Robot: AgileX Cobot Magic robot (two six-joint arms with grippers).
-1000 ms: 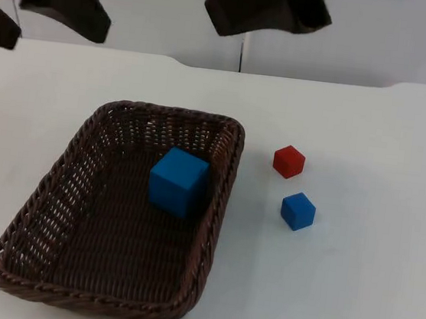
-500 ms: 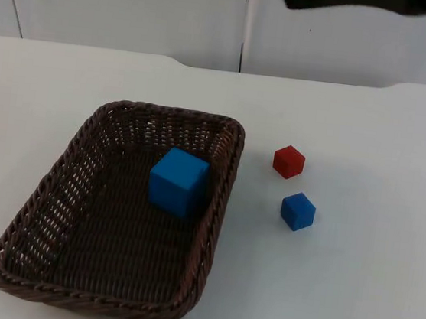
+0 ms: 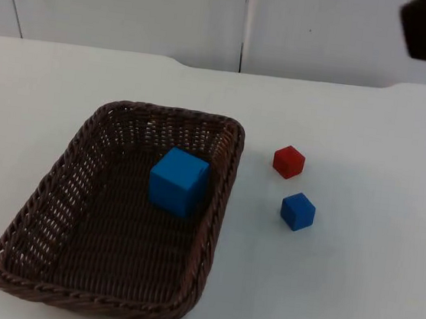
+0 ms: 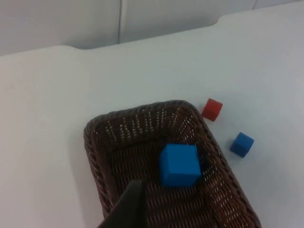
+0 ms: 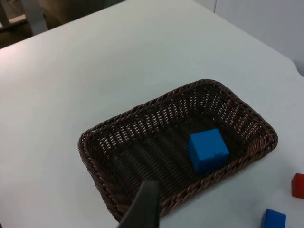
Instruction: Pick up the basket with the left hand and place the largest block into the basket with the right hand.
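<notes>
Both arms pulled up and away since a second ago; can't tell state of either gripper. Large blue block (image 3: 178, 180) sits inside basket (image 3: 36, 209) on worktop (image 3: 353, 283). I judge basket light, stiff wicker: grasp rim.

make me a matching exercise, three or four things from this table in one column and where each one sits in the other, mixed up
Things:
1. large blue block
2. small blue block
3. red block
4. basket

Places:
A. on the table, farthest from the camera of the loose blocks
B. on the table, holding one block
C. inside the basket
D. on the table, just in front of the red block

Pairs: 1-C, 2-D, 3-A, 4-B
</notes>
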